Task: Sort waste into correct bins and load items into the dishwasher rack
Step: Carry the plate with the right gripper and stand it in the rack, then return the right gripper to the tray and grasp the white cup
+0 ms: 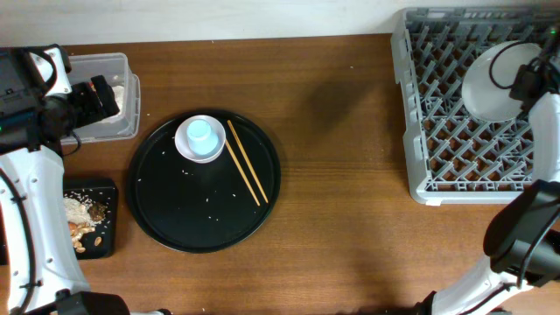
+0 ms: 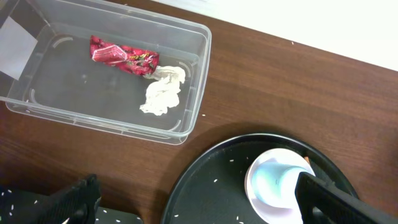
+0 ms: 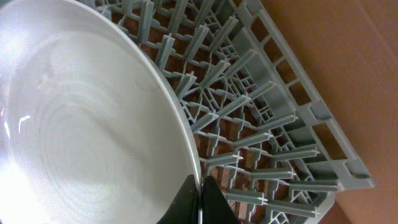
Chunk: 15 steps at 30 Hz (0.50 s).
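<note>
Right gripper (image 3: 199, 198) clamped on white plate (image 3: 93, 124) rim above dishwasher rack (image 3: 280, 124), left gripper (image 2: 199, 208) spread wide, clear tub (image 2: 196, 81) ahead

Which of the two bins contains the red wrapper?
The clear plastic tub holds the red wrapper beside a white tissue; the smaller black bin holds food scraps.

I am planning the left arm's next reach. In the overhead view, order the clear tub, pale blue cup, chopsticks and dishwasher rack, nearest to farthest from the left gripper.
From the left gripper:
1. clear tub, under it, far left.
2. pale blue cup, in the bowl.
3. chopsticks, further right on the tray.
4. dishwasher rack, far right.
</note>
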Tool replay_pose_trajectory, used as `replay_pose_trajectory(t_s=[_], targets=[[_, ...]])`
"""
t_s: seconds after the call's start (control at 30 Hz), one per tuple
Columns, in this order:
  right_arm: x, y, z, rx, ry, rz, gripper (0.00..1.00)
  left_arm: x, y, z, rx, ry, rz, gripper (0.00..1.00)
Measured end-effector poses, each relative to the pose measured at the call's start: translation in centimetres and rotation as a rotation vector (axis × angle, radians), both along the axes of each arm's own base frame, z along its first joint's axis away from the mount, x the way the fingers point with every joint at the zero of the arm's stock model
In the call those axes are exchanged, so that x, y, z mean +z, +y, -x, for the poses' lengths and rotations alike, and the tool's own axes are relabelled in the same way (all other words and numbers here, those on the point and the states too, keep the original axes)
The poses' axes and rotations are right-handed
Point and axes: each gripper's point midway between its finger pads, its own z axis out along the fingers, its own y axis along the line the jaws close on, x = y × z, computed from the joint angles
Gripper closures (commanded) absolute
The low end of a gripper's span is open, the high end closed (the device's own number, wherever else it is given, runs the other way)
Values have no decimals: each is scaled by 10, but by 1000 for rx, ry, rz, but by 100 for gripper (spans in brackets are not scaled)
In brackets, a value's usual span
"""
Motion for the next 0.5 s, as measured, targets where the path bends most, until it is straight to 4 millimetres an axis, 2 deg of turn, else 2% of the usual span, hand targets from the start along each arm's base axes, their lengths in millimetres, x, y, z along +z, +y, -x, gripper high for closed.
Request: replay_pose_trajectory(t_s=[0.17, 0.2, 0.23, 0.27, 0.3, 0.43, 0.5], targets=[[3, 19, -11, 13, 24, 63, 96, 0, 0, 0, 0, 0, 0, 1], [4, 25, -14, 21, 30, 75, 93, 0, 0, 0, 0, 0, 0, 1], [5, 31, -16, 30, 34, 84, 86, 0, 0, 0, 0, 0, 0, 1], [5, 37, -19, 41, 36, 90, 61, 0, 0, 0, 0, 0, 0, 1], [5, 44, -22, 55, 44, 95, 11, 0, 0, 0, 0, 0, 0, 1], [2, 79, -33, 120, 61, 97, 0, 0, 0, 0, 0, 0, 0, 1], [2, 100, -41, 153, 55, 90, 1, 0, 0, 0, 0, 0, 0, 1]])
